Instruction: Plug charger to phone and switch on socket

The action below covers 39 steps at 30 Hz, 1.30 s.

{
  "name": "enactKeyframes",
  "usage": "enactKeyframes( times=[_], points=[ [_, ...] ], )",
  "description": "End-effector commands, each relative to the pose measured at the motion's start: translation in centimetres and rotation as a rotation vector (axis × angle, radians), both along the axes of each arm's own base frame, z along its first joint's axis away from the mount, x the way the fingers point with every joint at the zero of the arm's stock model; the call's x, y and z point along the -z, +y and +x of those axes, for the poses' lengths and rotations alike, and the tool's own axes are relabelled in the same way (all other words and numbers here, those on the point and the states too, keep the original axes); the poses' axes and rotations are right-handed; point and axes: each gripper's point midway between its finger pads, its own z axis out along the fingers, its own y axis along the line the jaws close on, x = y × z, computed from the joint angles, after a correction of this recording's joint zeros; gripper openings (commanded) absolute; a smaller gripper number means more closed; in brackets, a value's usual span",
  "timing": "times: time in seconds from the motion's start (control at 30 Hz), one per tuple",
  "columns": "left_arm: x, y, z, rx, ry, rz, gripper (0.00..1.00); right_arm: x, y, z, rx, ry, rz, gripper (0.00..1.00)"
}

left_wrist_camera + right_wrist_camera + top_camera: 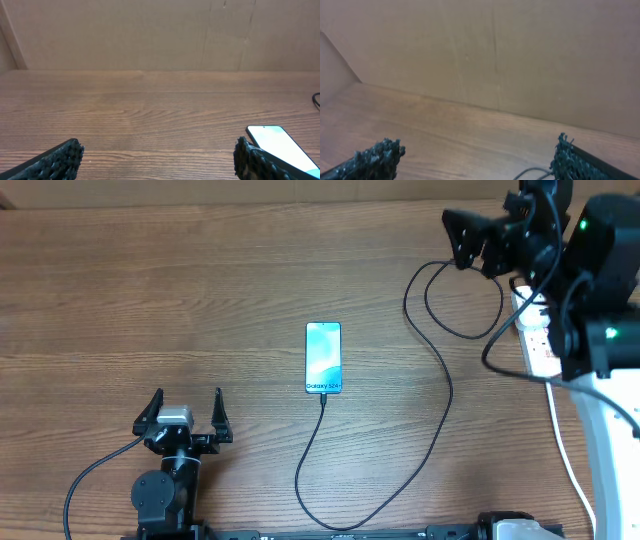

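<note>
The phone (323, 357) lies flat mid-table with its teal screen up; it also shows at the lower right of the left wrist view (280, 146). The black charger cable (440, 370) meets the phone's near end, loops toward the front edge, then runs up and right to the white socket strip (538, 340), which the right arm partly hides. My left gripper (183, 415) is open and empty near the front left, apart from the phone. My right gripper (465, 235) is open and empty, raised at the far right above the cable loop; a bit of cable shows in its view (532, 172).
The socket's thick white cord (570, 465) runs down the right side toward the front edge. A brown back wall (495, 55) stands behind the table. The right arm's body hangs over the strip.
</note>
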Motion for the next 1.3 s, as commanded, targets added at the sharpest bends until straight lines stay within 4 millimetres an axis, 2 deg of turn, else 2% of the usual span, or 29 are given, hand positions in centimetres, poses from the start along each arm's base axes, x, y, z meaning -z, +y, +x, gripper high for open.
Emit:
enactKeyframes(
  times=[0.0,0.1,0.33,0.37,0.73,0.97,1.1,1.27],
  points=[
    [0.0,-0.1,0.0,0.01,-0.005,0.018,1.0,0.8,0.5,-1.4,-0.006,-0.03,-0.002,1.0],
    [0.0,-0.1,0.0,0.01,-0.005,0.018,1.0,1.9,0.7,-2.3,-0.015,-0.058,-0.001,1.0],
    [0.0,-0.1,0.0,0.01,-0.005,0.018,1.0,5.9,0.6,-5.5,-0.016,-0.081,0.0,1.0],
    [0.0,-0.1,0.0,0.01,-0.005,0.018,1.0,6.9,0.6,-6.3,-0.016,-0.093,0.001,1.0],
    [0.0,-0.1,0.0,0.01,-0.005,0.018,1.0,12.4,0.3,-12.1,-0.015,-0.224,0.005,1.0],
    [0.0,-0.1,0.0,0.01,-0.005,0.018,1.0,16.2,0.2,-14.2,-0.015,-0.244,0.006,1.0],
    [0.0,-0.1,0.0,0.01,-0.005,0.018,1.0,17.4,0.2,-15.1,-0.015,-0.25,0.007,1.0],
    [0.0,-0.1,0.0,0.01,-0.005,0.018,1.0,17.9,0.1,-16.1,-0.011,-0.285,0.007,1.0]
  ],
)
